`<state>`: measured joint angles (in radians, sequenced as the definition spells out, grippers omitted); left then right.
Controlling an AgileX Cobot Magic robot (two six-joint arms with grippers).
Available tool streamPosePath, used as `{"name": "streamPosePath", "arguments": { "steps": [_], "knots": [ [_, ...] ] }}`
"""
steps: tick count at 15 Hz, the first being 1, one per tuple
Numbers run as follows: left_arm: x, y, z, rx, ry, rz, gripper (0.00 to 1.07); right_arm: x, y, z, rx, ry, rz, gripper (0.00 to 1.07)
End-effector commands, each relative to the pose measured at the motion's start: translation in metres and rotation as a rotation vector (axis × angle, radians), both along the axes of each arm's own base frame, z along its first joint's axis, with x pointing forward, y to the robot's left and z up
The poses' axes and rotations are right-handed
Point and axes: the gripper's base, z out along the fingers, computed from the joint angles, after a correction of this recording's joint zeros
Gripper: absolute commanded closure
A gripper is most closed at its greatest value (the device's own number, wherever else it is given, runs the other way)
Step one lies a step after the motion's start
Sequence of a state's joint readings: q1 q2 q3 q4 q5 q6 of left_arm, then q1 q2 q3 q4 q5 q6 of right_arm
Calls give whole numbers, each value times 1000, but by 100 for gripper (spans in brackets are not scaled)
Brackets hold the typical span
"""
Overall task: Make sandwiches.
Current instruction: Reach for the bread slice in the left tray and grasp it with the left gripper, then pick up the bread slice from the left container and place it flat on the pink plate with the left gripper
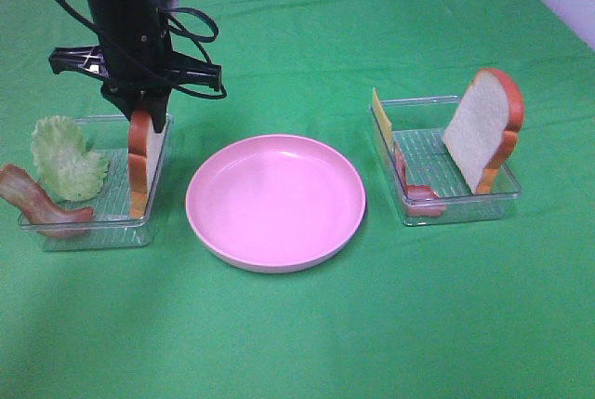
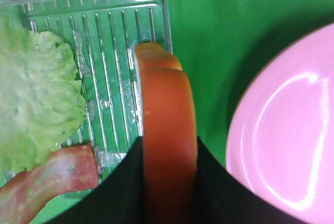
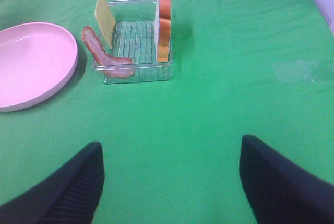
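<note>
Pinches upright bread slice (image 1: pixel 147 162) by its crust with left gripper (image 1: pixel 141 113), frame left; risks dropping it if gripped shallowly.

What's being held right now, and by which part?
Left gripper pinches the upright bread slice by its top crust, a finger on each face. Right gripper is open, empty.

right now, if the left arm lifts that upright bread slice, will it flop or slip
Probably stiff: the bread slice stands on edge without sagging. Its glossy crust might slip in the left gripper.
</note>
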<state>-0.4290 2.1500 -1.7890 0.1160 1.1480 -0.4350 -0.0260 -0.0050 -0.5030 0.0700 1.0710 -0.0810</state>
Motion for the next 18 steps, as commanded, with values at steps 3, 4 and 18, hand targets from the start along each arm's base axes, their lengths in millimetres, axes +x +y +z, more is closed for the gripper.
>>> {"name": "streamPosePath", "arguments": {
  "steps": [3,4,18],
  "knots": [
    [-15,4,73,-51,-55,-37,107,-2,0,0,5,-23,-9,38],
    [-19,4,83,-76,-68,-49,107,-2,0,0,5,-23,-9,38],
    [-26,40,0,-956,11,-79,107,-2,1,0,9,-23,-7,38]
  ]
}}
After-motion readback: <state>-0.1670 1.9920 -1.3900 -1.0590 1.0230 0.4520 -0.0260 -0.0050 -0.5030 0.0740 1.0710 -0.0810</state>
